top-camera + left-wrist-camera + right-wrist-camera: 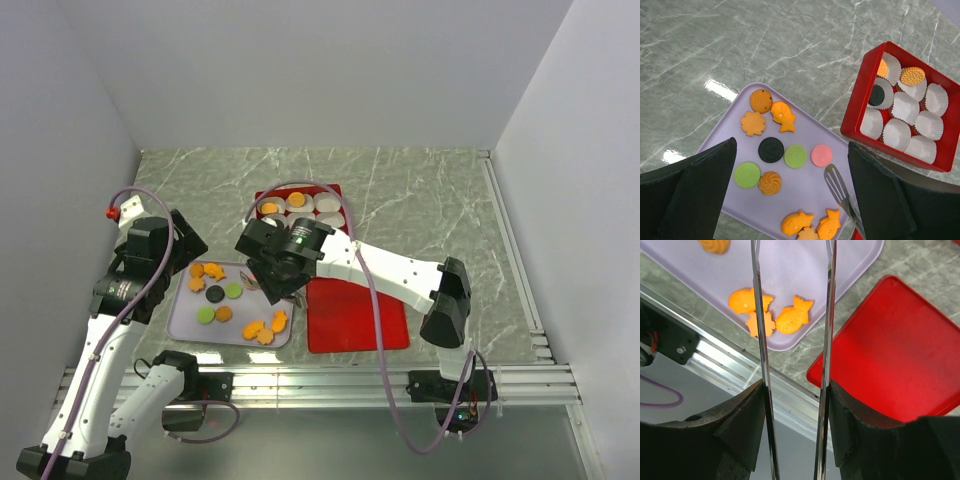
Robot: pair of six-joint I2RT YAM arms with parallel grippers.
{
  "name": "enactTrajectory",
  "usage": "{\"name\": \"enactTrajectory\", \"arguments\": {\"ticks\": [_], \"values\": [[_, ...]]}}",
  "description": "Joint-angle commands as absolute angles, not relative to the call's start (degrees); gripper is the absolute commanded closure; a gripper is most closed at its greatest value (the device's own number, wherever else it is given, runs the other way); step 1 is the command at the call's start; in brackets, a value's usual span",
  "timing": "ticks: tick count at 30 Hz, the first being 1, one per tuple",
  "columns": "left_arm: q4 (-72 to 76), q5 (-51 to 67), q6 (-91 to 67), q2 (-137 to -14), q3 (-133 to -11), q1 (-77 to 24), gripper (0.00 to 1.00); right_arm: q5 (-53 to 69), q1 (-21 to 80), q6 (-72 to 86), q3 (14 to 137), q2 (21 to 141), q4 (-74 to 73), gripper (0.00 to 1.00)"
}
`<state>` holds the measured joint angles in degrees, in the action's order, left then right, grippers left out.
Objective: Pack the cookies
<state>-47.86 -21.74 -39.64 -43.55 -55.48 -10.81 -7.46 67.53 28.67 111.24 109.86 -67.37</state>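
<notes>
The cookies lie on a lavender tray point(805, 195): a pink disc point(821, 155), green discs point(795, 156), a black disc point(771, 149) and orange flower, swirl and fish pieces point(797, 222). The red box point(855, 125) of white paper cups holds an orange cookie point(912, 75), a black one point(876, 95) and another orange one at its edge. My left gripper point(790, 195) is open and empty above the tray. My right gripper point(792, 405) is shut on metal tongs point(760, 340). The tong blades are apart with nothing between them, and their tip point(837, 185) hovers over the tray's right side near the pink disc.
The red lid point(355, 320) lies flat right of the tray point(180, 318), in front of the box point(300, 190). An aluminium rail point(330, 380) runs along the table's near edge. Grey walls stand close on the left and right.
</notes>
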Motion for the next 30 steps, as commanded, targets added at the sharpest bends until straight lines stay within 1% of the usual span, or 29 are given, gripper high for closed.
{"name": "enactTrajectory", "arguments": {"ticks": [1,11,30], "values": [[-46.67,-22.41,-39.11,-42.80,-55.11,-10.46,0.00,-8.35,68.90,28.57,110.48,110.83,-67.85,0.44],[-46.58,-22.41,-39.11,-42.45,-55.11,-10.20,0.01,-7.38,69.52,28.21,111.44,115.39,-68.73,0.44],[-46.41,-22.24,-38.94,-42.01,-55.02,-9.93,0.01,-7.91,69.70,25.66,120.85,123.75,-72.33,0.44]]}}
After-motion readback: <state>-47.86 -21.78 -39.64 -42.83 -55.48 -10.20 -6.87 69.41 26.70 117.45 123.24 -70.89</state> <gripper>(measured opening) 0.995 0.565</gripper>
